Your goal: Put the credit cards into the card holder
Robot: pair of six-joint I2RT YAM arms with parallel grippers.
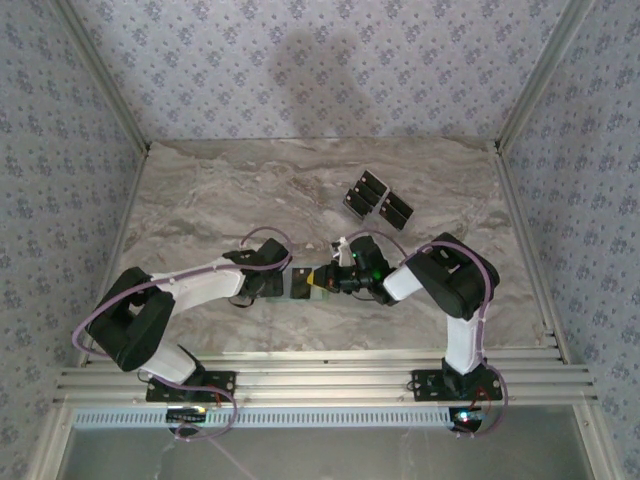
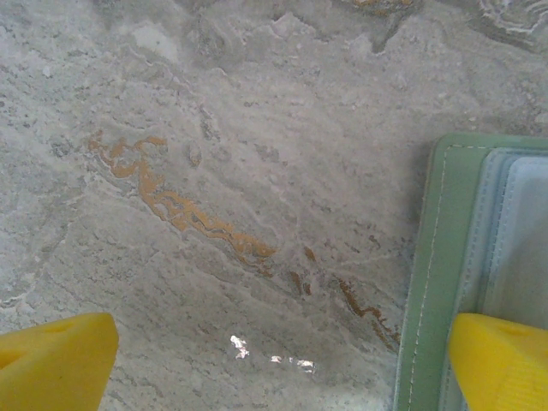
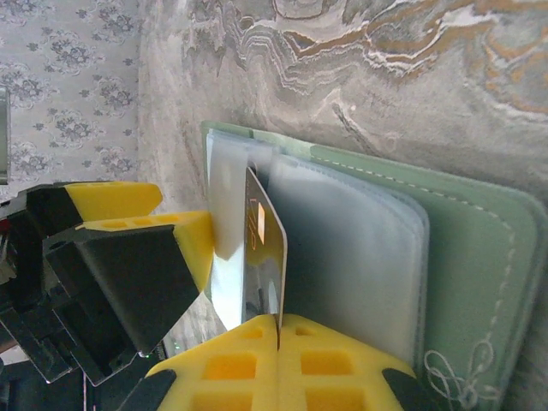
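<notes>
On one marble table (image 1: 200, 200) I see one green card holder (image 3: 479, 257) lying open. My right gripper (image 3: 278, 324) pinches one credit card (image 3: 267, 240) edge-on over its clear sleeves. My left gripper (image 2: 274, 368) gapes at its edge, and spare cards (image 1: 365, 192), too bunched to count, lie farther back.

Glossy credit card (image 3: 267, 248), matt stitched card holder (image 3: 488, 257) (its sleeves (image 3: 342, 248) cloudy clear plastic). My fingers (image 3: 231, 368) are matt yellow plastic; the marbled table (image 2: 214, 171) is smooth, faintly shiny.

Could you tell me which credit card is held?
The credit card pinched in the right end effector at the card holder; the others lie flat.
</notes>
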